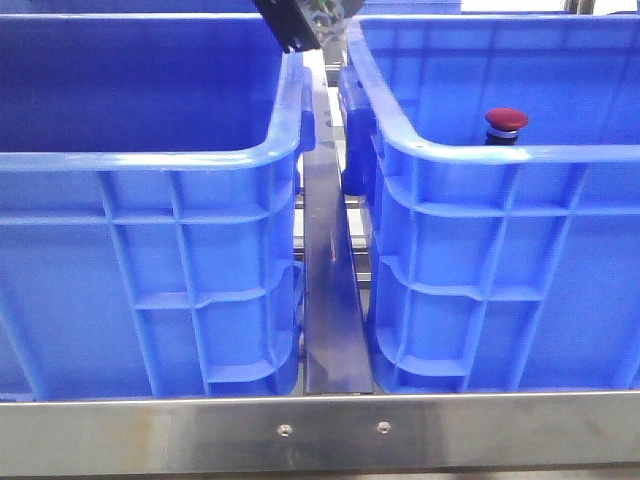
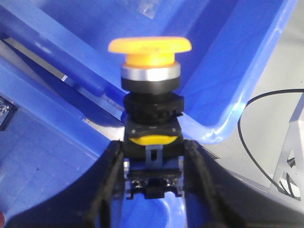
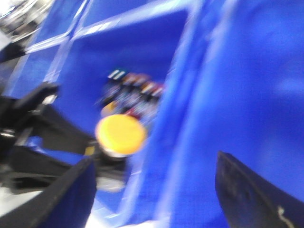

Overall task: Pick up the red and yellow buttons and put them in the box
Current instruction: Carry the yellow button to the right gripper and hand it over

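Yellow button (image 2: 149, 59): mushroom-head push button, flat-domed yellow-orange cap, silver collar beneath it, black stepped body with a yellow insert lower down. Held upright by its dark base between the two black fingers of the left gripper (image 2: 153, 178), which pinch it from either side. In the left wrist view it sits over the gap where two blue crate rims meet. The same button appears in the right wrist view (image 3: 121, 134) as a blurred yellow disc on a dark body, carried by a black arm, in front of a blue crate wall.

Red button (image 1: 506, 122): glossy red domed cap on a dark body, only its top showing above the front rim of the right crate (image 1: 520, 155); it stands inside that crate, near the front wall.

Left crate (image 1: 150, 160): large blue plastic, ribbed sides, thick rolled rim; its floor is out of sight in the front view.

Metal rail (image 1: 335, 300): runs between the two crates, which stand close to each other across it.

Right gripper (image 3: 152, 190): dark fingers spread wide, nothing between them; picture heavily blurred
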